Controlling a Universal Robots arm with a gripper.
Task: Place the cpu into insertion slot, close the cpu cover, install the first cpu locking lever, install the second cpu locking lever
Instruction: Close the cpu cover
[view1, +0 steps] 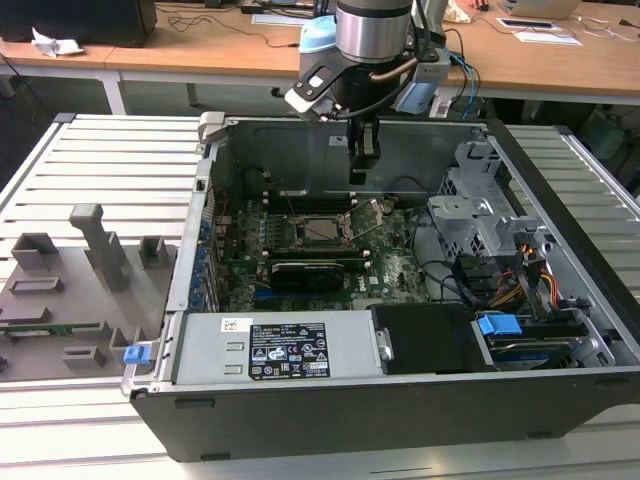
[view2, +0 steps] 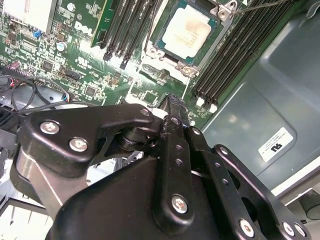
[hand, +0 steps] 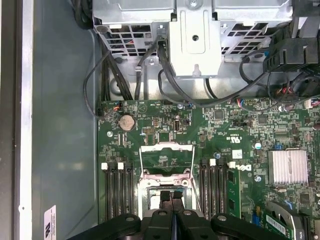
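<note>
Gripper (hand: 171, 194) is closed all the way, fingers pressed together, nothing held. In the exterior view it hangs over the motherboard (view1: 395, 262) inside the open computer case (view1: 400, 415), toward the case's far wall, not touching the cpu.

cpu (view2: 189, 31) is already seated in the insertion slot (view2: 167, 51), pale metal top facing up, lying flat and square in the socket. In the second wrist view my fingertips sit near the socket but apart from it.

cpu cover (hand: 166, 176) is open: the frame is tilted up off the socket, and the green board shows through its window in the first wrist view.

Black memory slots (hand: 116, 192) flank the socket on both sides. A metal drive cage (view1: 480, 215) stands at the exterior view's right of the board, with cables (view1: 525, 285) below it. The case lies on a slatted metal surface (view1: 110, 170), with grey fixtures (view1: 100, 245) at the exterior view's left.
</note>
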